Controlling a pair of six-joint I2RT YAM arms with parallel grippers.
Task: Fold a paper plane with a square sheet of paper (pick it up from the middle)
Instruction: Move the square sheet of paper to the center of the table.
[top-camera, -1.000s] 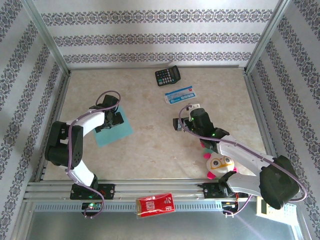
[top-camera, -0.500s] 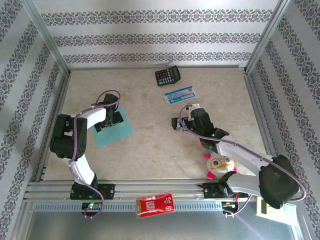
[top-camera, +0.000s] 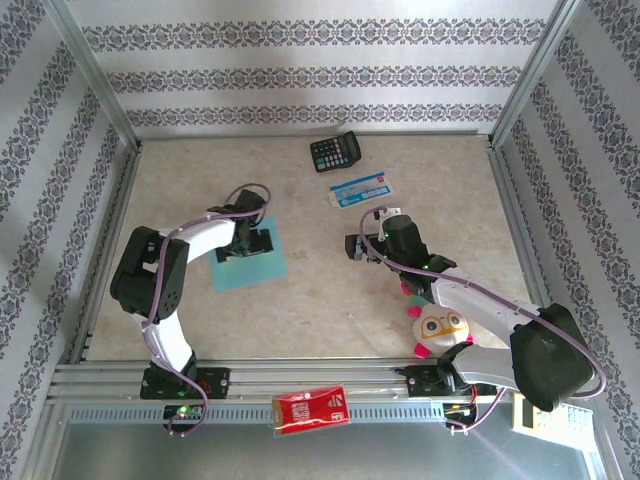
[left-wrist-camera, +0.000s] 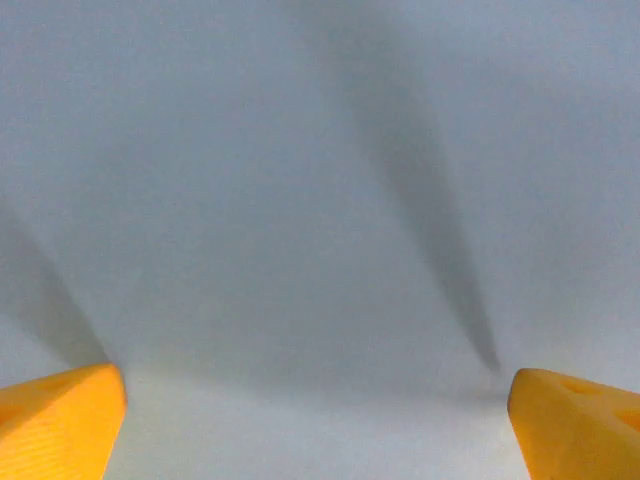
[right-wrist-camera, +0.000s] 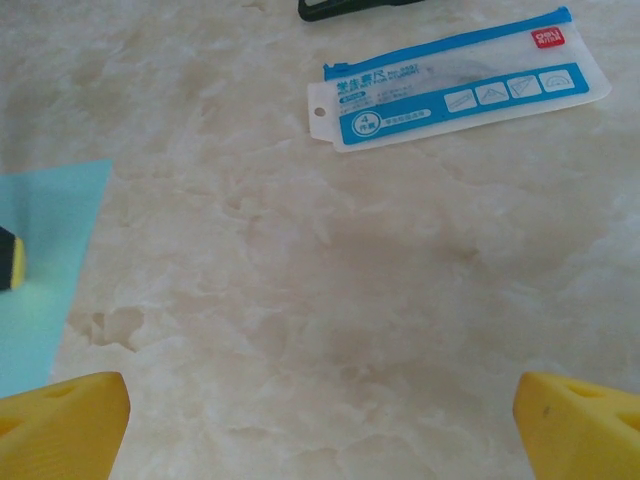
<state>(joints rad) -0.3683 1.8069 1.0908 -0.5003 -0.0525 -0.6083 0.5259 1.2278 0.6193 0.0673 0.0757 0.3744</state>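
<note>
Your left hand (top-camera: 252, 241) was open, low over the sheet (top-camera: 248, 274), which lay flat and unfolded on the bench's (top-camera: 320, 300) left half. Your right hand (top-camera: 365, 246) hung open mid-bench. By my judgement, every fold was left to do.

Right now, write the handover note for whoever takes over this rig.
Left end effector: open, low over the middle of the sheet of paper, gripping nothing.
Right end effector: open, holding nothing, above the table to the sheet's right.
Sheet: flat and unfolded on the table's left half.
Done: no fold yet.
Left to do: lift the sheet from its middle, then all the folds.
</note>
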